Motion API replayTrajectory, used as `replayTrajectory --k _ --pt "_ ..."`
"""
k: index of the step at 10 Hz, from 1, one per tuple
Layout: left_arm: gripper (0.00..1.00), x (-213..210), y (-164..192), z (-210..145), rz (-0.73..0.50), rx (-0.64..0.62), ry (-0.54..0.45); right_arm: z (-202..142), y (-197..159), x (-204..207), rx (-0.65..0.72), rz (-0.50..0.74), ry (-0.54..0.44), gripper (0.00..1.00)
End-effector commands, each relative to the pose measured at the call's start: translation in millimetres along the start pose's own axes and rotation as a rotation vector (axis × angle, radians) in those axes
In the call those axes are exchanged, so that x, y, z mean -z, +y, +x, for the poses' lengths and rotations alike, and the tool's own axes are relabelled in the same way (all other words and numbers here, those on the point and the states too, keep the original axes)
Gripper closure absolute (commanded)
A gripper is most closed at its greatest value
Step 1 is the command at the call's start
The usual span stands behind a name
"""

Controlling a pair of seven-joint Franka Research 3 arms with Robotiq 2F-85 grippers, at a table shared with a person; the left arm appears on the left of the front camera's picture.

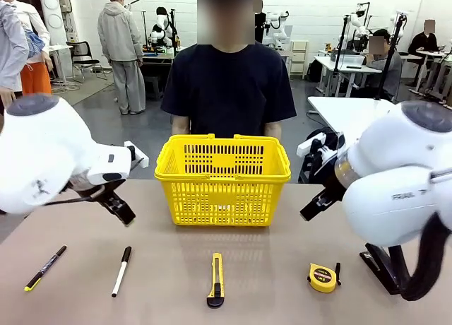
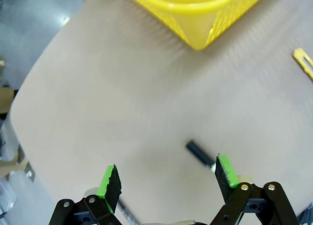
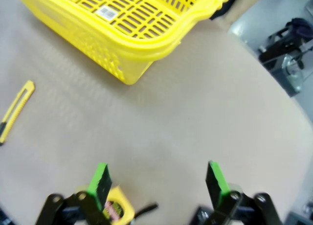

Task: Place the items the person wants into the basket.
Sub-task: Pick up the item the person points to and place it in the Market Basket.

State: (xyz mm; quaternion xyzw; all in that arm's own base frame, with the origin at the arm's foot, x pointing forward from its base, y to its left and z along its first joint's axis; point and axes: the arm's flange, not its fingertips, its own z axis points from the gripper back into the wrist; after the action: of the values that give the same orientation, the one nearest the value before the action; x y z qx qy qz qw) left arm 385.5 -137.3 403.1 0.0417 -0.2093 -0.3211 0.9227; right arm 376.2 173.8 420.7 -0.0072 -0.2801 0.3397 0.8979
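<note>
Front view: the person stands behind the yellow basket at mid-table, while the marker, utility knife and tape measure lie in a row nearer the robot (the person's hands are hidden, so the choice looks unmade). Left wrist view: the left gripper, spread and empty, hovers over the marker's cap; it should straddle the barrel crosswise. Right wrist view: the right gripper, equally wide and empty, hangs just beside the tape measure.

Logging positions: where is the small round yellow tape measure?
Front view, right side: the tape measure on the table between yellow-and-black utility knife and black stapler.
</note>
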Motion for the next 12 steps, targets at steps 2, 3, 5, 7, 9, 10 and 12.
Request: replayTrajectory --k 2,3,5,7,9,10,12 --pt "0.00 -107.2 -23.0 -37.7 0.111 0.076 0.088 -36.3 28.8 -110.8 -0.009 -0.045 0.114 0.00" --pt "0.00 -136.4 -28.3 -43.6 0.127 0.077 0.036 -33.7 30.4 -137.3 -0.014 -0.050 0.133 0.00" --pt "0.00 -189.2 -29.3 -43.5 0.150 0.068 -0.033 -21.0 35.8 -186.2 -0.025 -0.070 0.187 0.00" --pt "0.00 -240.0 -25.8 -40.5 0.178 0.036 -0.092 -5.7 42.4 -237.7 -0.012 -0.131 0.185 0.00" --pt "0.00 -278.7 -23.8 -37.8 0.183 0.020 -0.123 7.7 48.5 -283.1 -0.007 -0.174 0.149 0.00" --pt "0.00 -293.8 -18.7 -30.8 0.181 0.012 -0.115 14.6 50.2 -304.0 0.005 -0.188 0.124 0.00" --pt "0.00 -319.0 0.3 -18.7 0.140 -0.022 -0.111 29.5 52.2 -325.0 0.010 -0.199 0.132 0.00"
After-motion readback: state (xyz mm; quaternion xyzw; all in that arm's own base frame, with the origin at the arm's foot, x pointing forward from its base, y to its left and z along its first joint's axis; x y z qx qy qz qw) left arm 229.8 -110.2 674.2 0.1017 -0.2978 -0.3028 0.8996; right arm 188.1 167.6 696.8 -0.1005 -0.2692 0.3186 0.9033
